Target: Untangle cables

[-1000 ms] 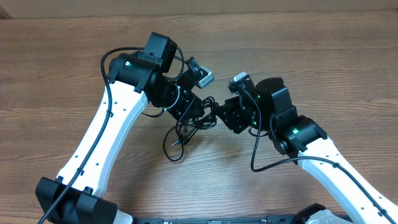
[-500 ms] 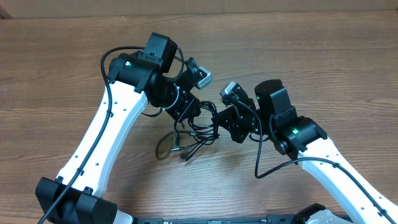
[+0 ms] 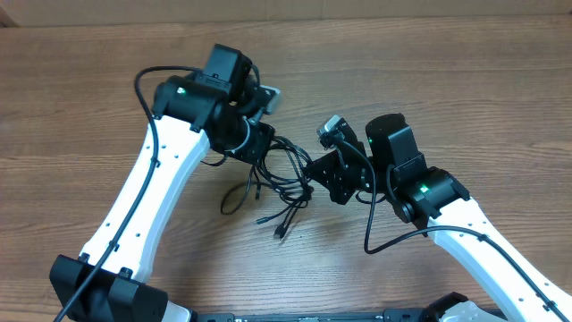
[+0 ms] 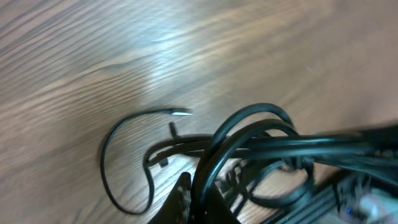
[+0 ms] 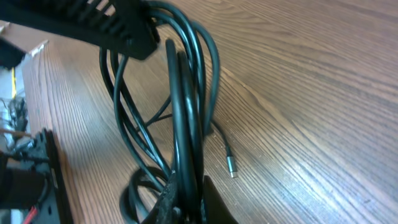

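**A:** Where are the thin black cables [image 3: 284, 179]?

**B:** They're bunched in a knot near the middle of the brown wood-grain table [image 3: 447, 72], strung between the two arms. Loose strands trail from the knot toward the near edge, and one loop hangs above the wood beside the left arm.

**A:** And the left gripper [image 3: 264, 148]?

**B:** Its jaws are closed tight on the left side of the bunch. In its wrist view several strands [image 4: 249, 143] arch just past its fingertips, and a single thin cord curls away above the wood.

**A:** The right gripper [image 3: 315, 170]?

**B:** Also clamped on the cables, on the right side of the knot. From its wrist the strands [image 5: 186, 112] rise in tall loops from between the fingers. A silver-tipped plug [image 5: 232, 169] dangles above the table just beside them.
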Controlling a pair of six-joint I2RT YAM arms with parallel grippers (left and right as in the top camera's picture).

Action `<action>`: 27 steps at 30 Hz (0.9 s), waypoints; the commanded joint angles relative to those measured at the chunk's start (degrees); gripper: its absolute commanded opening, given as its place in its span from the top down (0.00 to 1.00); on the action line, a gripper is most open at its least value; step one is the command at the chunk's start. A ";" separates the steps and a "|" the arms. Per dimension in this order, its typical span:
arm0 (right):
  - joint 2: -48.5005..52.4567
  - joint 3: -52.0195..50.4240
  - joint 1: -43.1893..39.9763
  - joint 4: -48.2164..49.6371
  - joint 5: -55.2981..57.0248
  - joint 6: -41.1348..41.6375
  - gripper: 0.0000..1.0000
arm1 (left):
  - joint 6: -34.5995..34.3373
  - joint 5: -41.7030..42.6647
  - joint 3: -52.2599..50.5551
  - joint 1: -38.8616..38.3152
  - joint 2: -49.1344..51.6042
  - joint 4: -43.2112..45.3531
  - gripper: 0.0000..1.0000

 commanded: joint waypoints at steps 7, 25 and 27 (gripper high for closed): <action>-1.20 0.39 -0.11 -0.33 16.31 19.21 0.96 | -7.21 0.37 0.87 1.49 -0.96 0.72 0.96; -1.20 0.39 -0.07 -0.35 -2.43 -11.76 0.37 | 23.58 16.98 0.87 1.38 -0.96 -6.08 0.96; -1.20 0.39 -0.07 -0.35 -4.72 -14.36 0.37 | 27.82 20.37 0.87 1.38 -0.96 -7.06 0.96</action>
